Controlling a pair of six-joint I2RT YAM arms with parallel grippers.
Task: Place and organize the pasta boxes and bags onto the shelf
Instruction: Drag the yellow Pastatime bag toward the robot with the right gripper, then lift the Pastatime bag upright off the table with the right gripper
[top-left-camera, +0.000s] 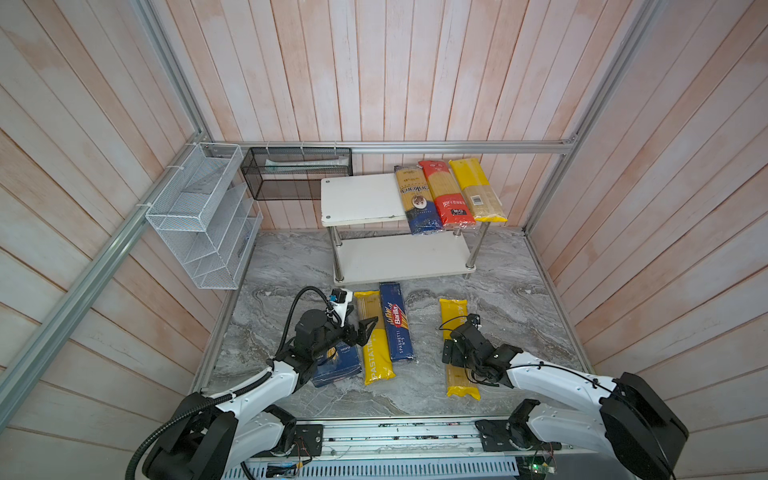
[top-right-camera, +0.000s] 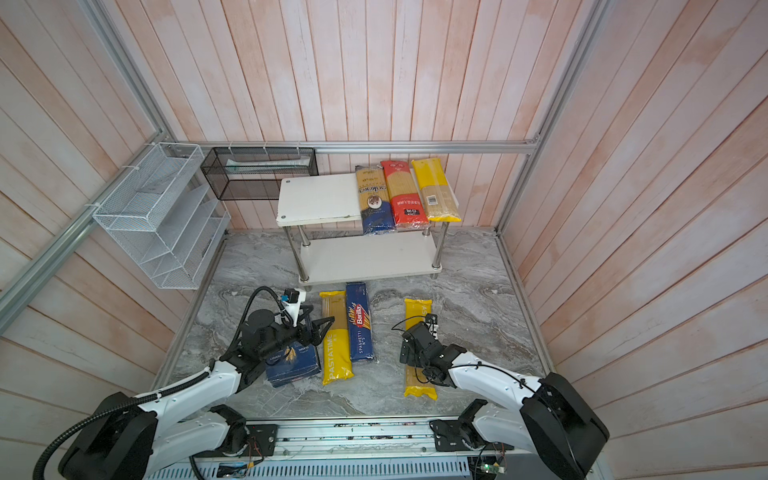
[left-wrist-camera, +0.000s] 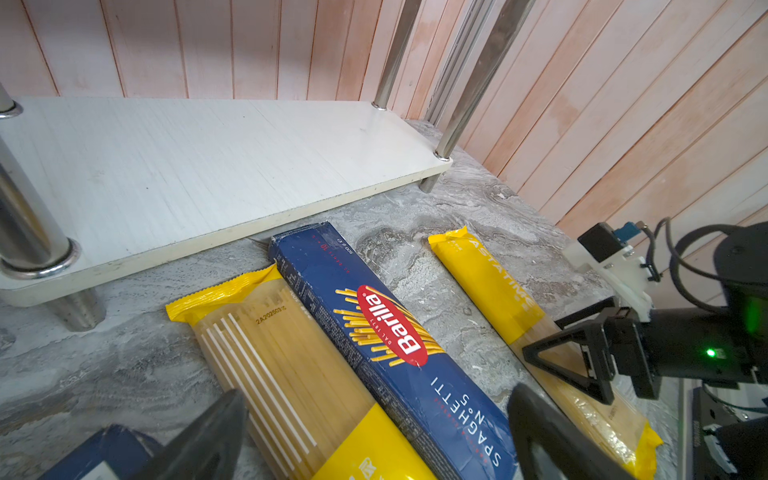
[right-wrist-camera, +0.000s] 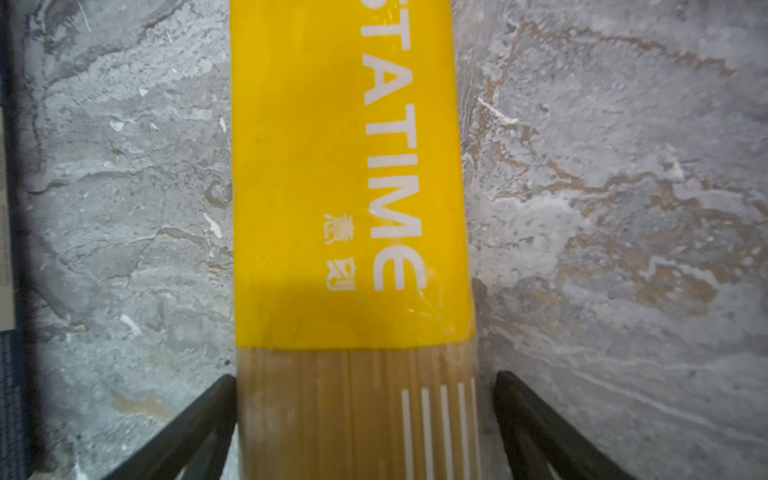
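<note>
we are looking at the two-tier shelf of white boards and chrome posts (top-left-camera: 361, 199), which is standing at the back of the grey marble-patterned tabletop (top-left-camera: 519, 291). three long spaghetti bags are lying side by side across the right end of the shelf's top board, each overhanging its front edge: the gold-and-dark-blue plastic bag (top-left-camera: 417, 199), the red-and-clear plastic bag (top-left-camera: 446, 195) and the yellow-and-clear plastic bag with a barcode label (top-left-camera: 478, 191).

four packs are lying flat in front of the shelf. the long narrow dark blue barilla spaghetti box (top-left-camera: 397, 322) is lying with its far end just short of the shelf's lower board. the yellow-and-clear pastatime bag (top-left-camera: 374, 345) is lying just beside it, and the wide dark blue cardboard box (top-left-camera: 338, 363) is sitting farther from the shelf, partly under our left arm. we are holding our left gripper (left-wrist-camera: 374, 436) above that bag and the narrow box, jaws spread, grasping nothing.

the second yellow-and-clear pastatime bag (top-left-camera: 455, 307) is lying apart, in front of the shelf's right end. we are holding our right gripper (right-wrist-camera: 361, 415) astride it, one finger along each long side, jaws spread wide and not clamping.
</note>
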